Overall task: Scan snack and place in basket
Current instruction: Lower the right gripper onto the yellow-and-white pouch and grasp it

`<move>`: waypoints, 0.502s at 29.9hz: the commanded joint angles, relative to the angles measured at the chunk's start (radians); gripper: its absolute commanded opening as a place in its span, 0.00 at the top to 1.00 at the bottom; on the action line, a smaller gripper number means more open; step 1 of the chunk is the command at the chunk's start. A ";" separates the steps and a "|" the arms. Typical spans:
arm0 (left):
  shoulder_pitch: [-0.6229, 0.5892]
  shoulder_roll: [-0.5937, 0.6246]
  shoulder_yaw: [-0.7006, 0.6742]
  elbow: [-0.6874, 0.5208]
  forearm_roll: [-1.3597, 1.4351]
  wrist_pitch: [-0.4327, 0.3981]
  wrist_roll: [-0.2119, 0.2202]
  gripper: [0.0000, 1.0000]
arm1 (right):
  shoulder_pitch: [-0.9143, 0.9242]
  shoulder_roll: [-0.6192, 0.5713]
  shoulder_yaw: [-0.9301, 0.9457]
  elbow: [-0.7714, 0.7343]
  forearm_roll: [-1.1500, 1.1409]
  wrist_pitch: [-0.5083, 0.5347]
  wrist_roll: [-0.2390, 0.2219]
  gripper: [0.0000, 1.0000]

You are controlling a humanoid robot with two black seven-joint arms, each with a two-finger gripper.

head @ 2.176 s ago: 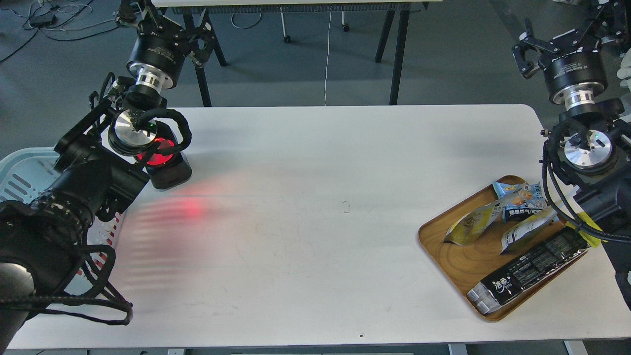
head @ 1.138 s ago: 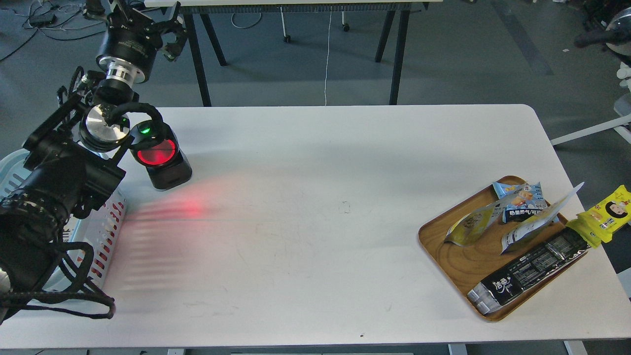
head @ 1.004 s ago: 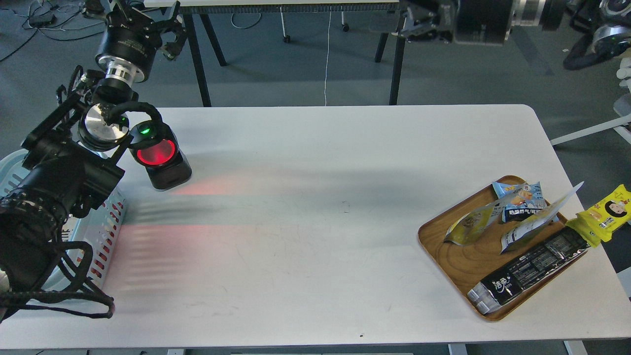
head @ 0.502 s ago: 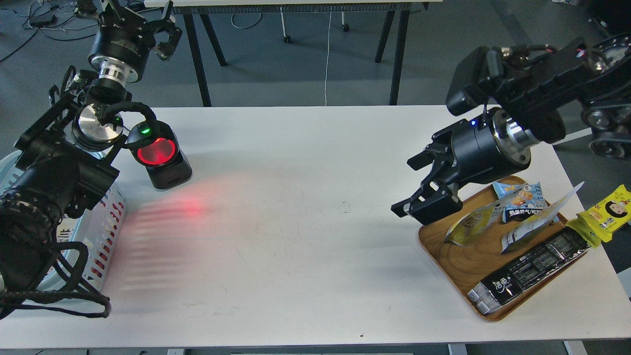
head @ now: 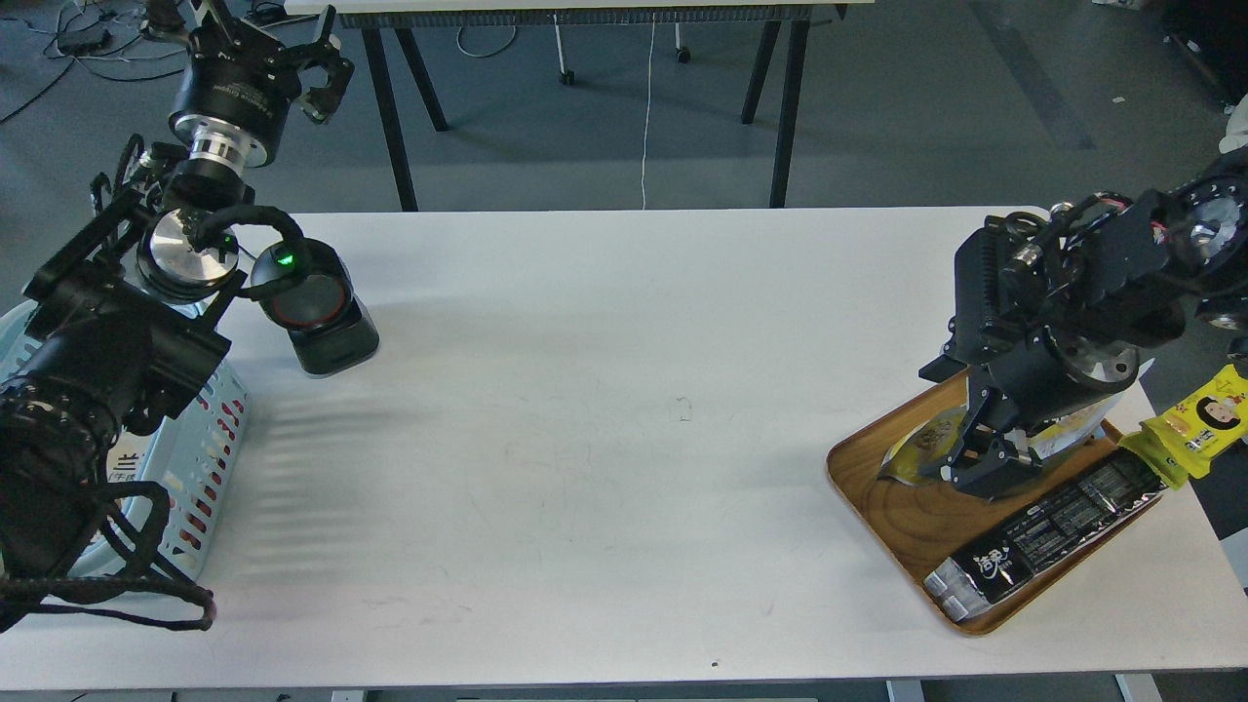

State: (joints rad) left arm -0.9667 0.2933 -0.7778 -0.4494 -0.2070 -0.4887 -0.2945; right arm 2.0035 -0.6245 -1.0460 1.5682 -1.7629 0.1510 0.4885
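Observation:
The snack, a small yellow pouch, lies on the brown wooden tray at the right of the table. Only its left part shows; the rest is hidden by my right gripper. That gripper points down into the tray, right at the pouch, with its fingers apart. Whether they touch the pouch I cannot tell. The light blue basket stands at the table's left edge, mostly hidden behind my left arm. My left gripper is open and empty, raised high beyond the table's far left corner.
A black scanner with a green light stands at the back left, next to the basket. A long black packet lies along the tray's front right edge. A yellow packet sticks out over the table's right edge.

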 commanded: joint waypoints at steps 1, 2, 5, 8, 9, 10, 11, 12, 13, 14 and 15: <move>0.000 0.003 0.000 0.000 0.000 0.000 0.000 0.00 | -0.037 -0.001 0.001 -0.051 -0.006 -0.013 0.000 0.07; 0.000 0.003 0.000 0.000 0.000 0.000 0.000 0.00 | -0.045 -0.001 0.000 -0.062 -0.006 -0.013 0.000 0.08; 0.002 0.006 0.000 0.001 0.000 0.000 0.000 0.00 | -0.069 -0.001 0.000 -0.089 -0.007 -0.013 0.000 0.08; 0.003 0.009 0.000 0.001 0.000 0.000 0.000 0.00 | -0.095 -0.001 0.001 -0.131 -0.012 -0.016 0.000 0.13; 0.003 0.009 0.000 0.001 0.000 0.000 0.000 0.00 | -0.103 -0.001 0.001 -0.141 -0.016 -0.018 0.000 0.16; 0.003 0.007 0.000 0.001 0.000 0.000 0.000 0.00 | -0.109 0.000 0.003 -0.154 -0.024 -0.022 0.000 0.20; 0.003 0.009 0.000 0.001 0.001 0.000 0.000 0.00 | -0.111 0.000 0.003 -0.161 -0.030 -0.025 0.000 0.24; 0.005 0.009 0.000 0.003 0.000 0.000 0.000 0.00 | -0.112 0.002 0.003 -0.169 -0.033 -0.027 0.000 0.28; 0.005 0.009 0.000 0.003 0.001 0.000 0.000 0.00 | -0.112 0.003 0.004 -0.171 -0.032 -0.027 0.000 0.32; 0.006 0.009 0.000 0.003 0.000 0.000 0.000 0.00 | -0.112 0.003 0.004 -0.171 -0.030 -0.027 0.000 0.36; 0.006 0.009 0.000 0.003 0.000 0.000 0.000 0.00 | -0.112 0.005 0.004 -0.169 -0.029 -0.027 0.000 0.41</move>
State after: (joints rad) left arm -0.9615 0.3018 -0.7777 -0.4468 -0.2065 -0.4887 -0.2946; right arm 1.8928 -0.6228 -1.0425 1.4027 -1.7927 0.1254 0.4887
